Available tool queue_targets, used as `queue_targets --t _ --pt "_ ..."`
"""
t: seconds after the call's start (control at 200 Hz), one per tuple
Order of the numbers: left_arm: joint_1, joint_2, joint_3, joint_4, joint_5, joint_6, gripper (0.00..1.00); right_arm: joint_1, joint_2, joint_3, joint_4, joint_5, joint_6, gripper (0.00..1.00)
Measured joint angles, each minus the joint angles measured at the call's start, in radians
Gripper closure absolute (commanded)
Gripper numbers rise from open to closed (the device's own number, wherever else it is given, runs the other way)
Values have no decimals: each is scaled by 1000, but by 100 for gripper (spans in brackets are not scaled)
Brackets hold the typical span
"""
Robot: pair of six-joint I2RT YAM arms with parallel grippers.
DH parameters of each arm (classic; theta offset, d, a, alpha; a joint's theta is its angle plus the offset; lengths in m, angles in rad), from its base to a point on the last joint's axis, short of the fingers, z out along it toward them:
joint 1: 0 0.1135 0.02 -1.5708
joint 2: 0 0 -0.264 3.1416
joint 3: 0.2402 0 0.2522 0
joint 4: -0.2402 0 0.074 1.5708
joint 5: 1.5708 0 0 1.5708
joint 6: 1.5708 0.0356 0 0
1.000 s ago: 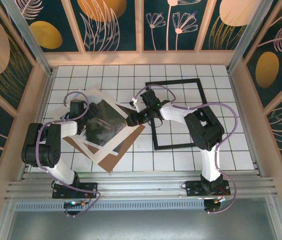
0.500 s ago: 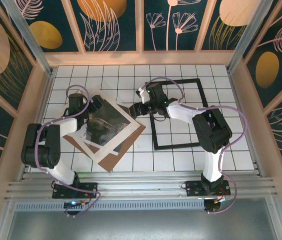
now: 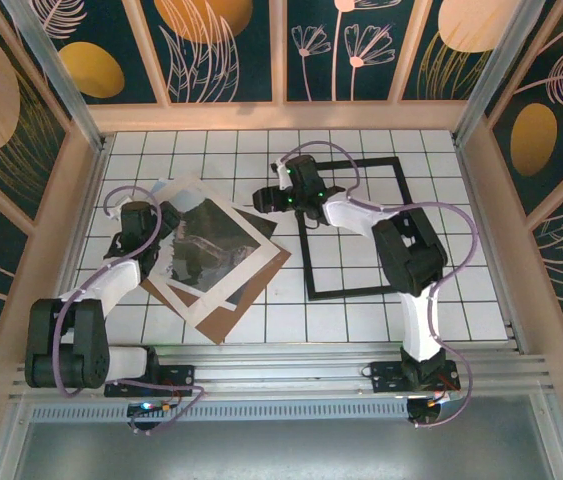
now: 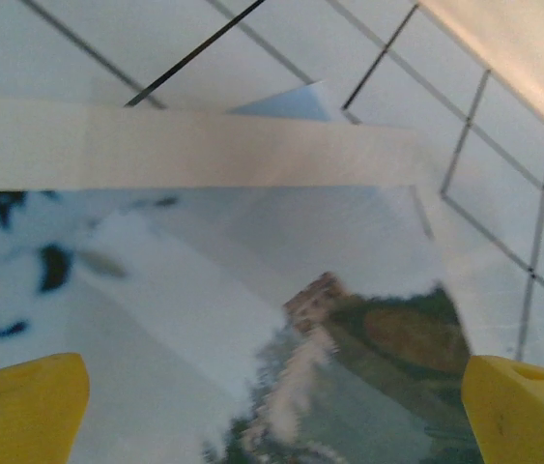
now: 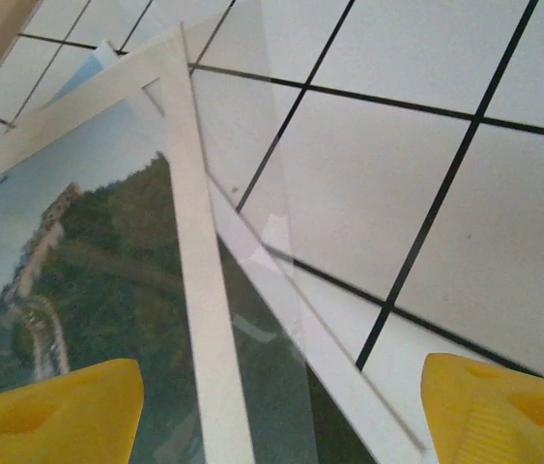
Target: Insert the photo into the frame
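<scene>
White tiled table [image 3: 361,310] with dark grout lines, boxed in by dark teal walls [image 3: 231,50] with gold blobs and pale leaf drawings, wooden posts [image 3: 278,50], metal rail [image 3: 281,375] at 6 o'clock.

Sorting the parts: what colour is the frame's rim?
The frame is black-rimmed, clearest from the top external view.

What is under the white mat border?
The photo shows through the white mat border; a brown backing board sticks out at the near side. Their covered parts cannot be seen.
</scene>
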Motion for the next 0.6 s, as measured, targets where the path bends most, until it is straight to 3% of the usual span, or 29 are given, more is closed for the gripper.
queue_targets --t 0.19,0.601 --pt "3 31 -1 -25 -2 -6 1 13 148 196 -121 16 -31 25" --pt "4 117 -27 -18 14 -37 2 66 301 399 -283 -39 -13 34"
